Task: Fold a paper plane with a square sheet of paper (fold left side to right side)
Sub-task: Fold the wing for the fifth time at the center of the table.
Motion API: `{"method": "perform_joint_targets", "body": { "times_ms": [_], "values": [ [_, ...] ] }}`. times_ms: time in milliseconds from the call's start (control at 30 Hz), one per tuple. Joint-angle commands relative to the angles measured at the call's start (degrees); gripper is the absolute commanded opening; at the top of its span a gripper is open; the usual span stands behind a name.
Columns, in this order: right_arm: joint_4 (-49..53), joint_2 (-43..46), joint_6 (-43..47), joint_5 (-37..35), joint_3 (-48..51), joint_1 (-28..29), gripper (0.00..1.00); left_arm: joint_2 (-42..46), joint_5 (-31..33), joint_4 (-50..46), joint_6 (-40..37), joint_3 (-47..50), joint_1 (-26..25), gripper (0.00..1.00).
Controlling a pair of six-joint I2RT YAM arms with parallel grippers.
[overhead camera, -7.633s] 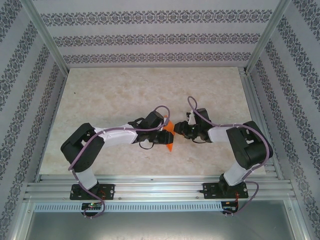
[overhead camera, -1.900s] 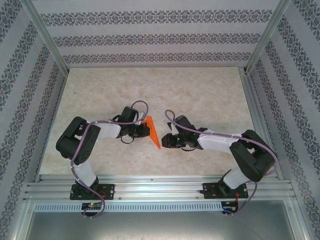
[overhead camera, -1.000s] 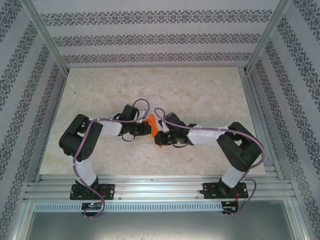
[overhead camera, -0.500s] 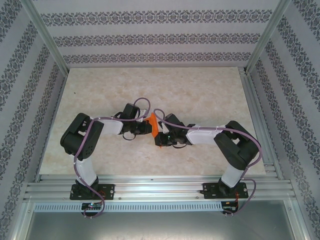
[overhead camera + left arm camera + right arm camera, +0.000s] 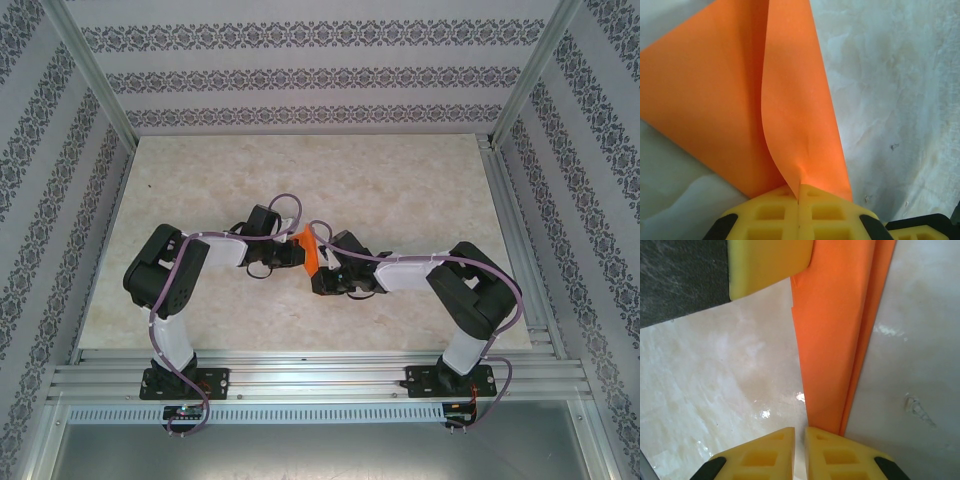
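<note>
— Fingers [image 5: 770, 215] of the left gripper [image 5: 799, 197], how do they stand?
— Pressed together on the folded orange sheet of paper [image 5: 730, 95], at the middle of the table [image 5: 400, 180].
— And the right gripper [image 5: 800, 440]?
— Nearly closed, with the sheet's end at one finger. Pinched or not, I cannot tell.
</note>
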State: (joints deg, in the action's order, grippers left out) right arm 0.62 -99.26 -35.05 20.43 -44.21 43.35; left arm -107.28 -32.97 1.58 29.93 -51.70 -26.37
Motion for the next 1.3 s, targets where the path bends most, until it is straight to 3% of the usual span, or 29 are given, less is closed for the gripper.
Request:
{"method": "perform_joint_targets", "body": {
  "times_ms": [0,133,233,333,567,900,1267],
  "values": [
    [4.07,-2.89,-1.0,0.33,2.64,-0.66,0.15,-2.1,4.0,-1.61,-1.68,-1.53,1.31,0.07],
    [4.93,-3.89,-0.64,0.21,2.66,-0.82,0.15,1.55,4.35,-6.96,-3.91,-3.57,2.69,0.11],
    [5.33,-4.7,-0.57,0.32,2.2,-0.85,0.14,6.35,4.43,-11.05,-5.37,-4.76,4.16,0.21],
    [5.76,-4.91,-0.55,0.14,1.75,-0.83,0.15,10.78,4.81,-14.15,-6.11,-5.58,4.74,0.24],
    [5.95,-4.62,-0.55,-0.07,1.49,-0.83,0.15,15.46,-1.97,-9.09,-2.57,-1.74,2.36,0.11],
    [5.89,-4.64,-0.64,-0.03,1.4,-0.86,0.15,3.57,-5.08,1.28,2.58,-4.29,-3.45,0.04],
    [7.34,-3.89,0.19,0.29,1.31,-0.73,0.15,-7.11,2.14,-2.18,-1.05,-8.65,-3.1,0.0]
  ]
}}
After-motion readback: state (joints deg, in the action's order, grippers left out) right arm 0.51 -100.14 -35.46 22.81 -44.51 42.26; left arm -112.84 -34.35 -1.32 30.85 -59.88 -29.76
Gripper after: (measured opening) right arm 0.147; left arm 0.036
